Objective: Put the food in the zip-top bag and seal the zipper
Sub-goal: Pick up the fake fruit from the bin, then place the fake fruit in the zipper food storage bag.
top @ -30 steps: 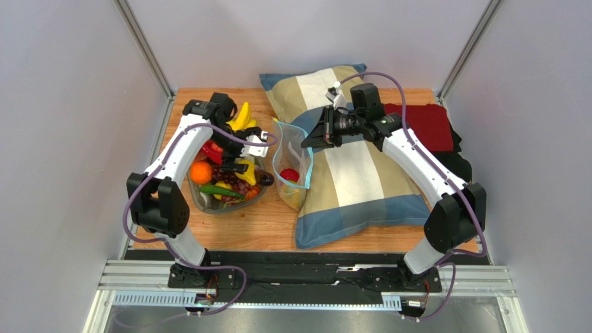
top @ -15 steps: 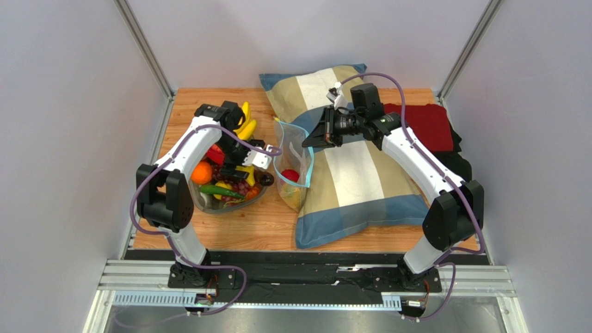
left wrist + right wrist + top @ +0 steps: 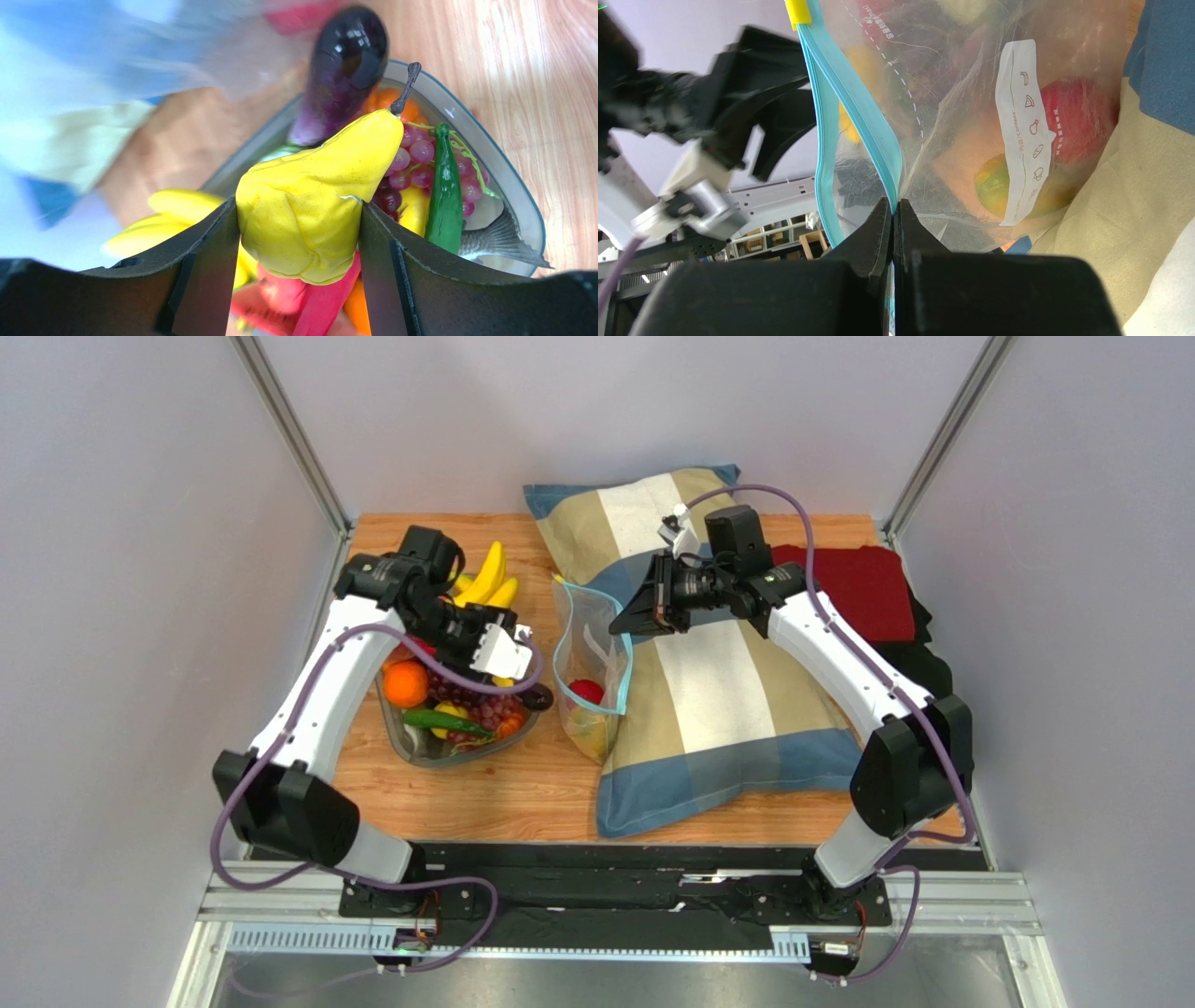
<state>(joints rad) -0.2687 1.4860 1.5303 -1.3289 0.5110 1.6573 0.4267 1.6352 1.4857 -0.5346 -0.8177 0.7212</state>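
Note:
My left gripper (image 3: 298,234) is shut on a yellow pear (image 3: 316,196), both pads pressing its wide end, over the dish of food (image 3: 449,703). Under it lie an eggplant (image 3: 344,70), purple grapes (image 3: 414,168) and a green pepper (image 3: 446,196). In the top view the left gripper (image 3: 508,661) sits at the dish's right side, next to the zip-top bag (image 3: 589,672). My right gripper (image 3: 894,210) is shut on the bag's light-blue zipper (image 3: 857,119) and holds the mouth up and open. A red piece (image 3: 1081,119) and a yellow-green piece (image 3: 997,185) lie inside.
The greyish clear dish (image 3: 421,752) stands on the wooden table at left, with bananas (image 3: 487,577) at its far edge. A striped pillow (image 3: 730,686) lies under and right of the bag. A dark red cloth (image 3: 863,588) sits at the far right.
My left gripper's jaws have closed onto the yellow pear over the dish, and the left arm's elbow has swung out to the left. The right gripper keeps its hold on the bag.

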